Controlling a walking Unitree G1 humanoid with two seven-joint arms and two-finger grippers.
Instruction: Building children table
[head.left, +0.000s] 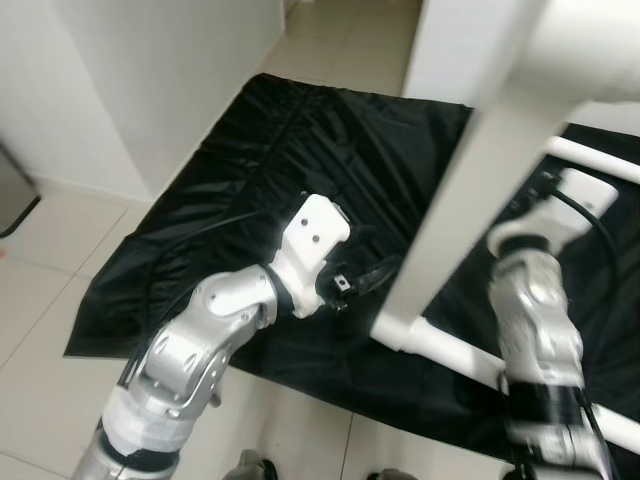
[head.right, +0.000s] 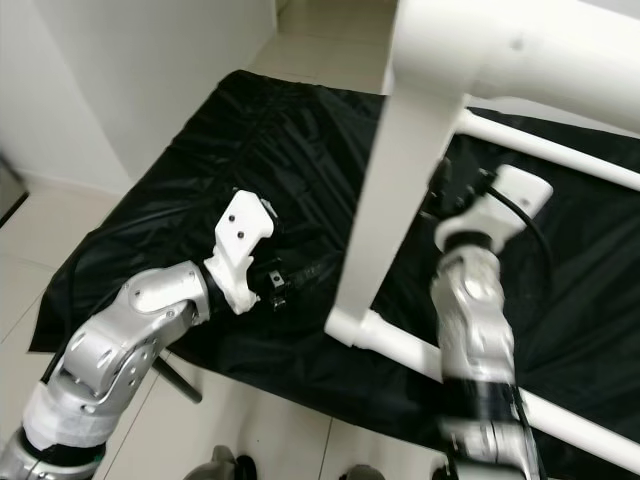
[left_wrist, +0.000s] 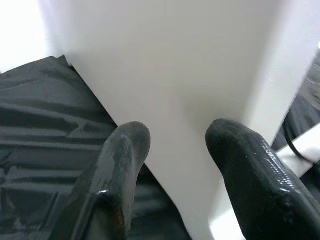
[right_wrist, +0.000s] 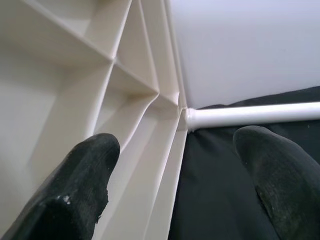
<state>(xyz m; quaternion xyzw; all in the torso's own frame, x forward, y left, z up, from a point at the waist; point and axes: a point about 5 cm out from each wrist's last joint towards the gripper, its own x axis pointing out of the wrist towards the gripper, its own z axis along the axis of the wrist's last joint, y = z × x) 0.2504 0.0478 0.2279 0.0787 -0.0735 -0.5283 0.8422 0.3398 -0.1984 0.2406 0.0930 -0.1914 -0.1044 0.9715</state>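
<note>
The white tabletop rises just ahead of the left gripper (left_wrist: 177, 150), jaws parted and empty, while the right gripper (right_wrist: 175, 165), also parted and empty, faces the ribbed tabletop underside (right_wrist: 75, 65); assembly looks partway done over the black sheet (head.left: 250, 160).

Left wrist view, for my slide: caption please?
Open left end effector faces the white table panel above black sheet.
</note>
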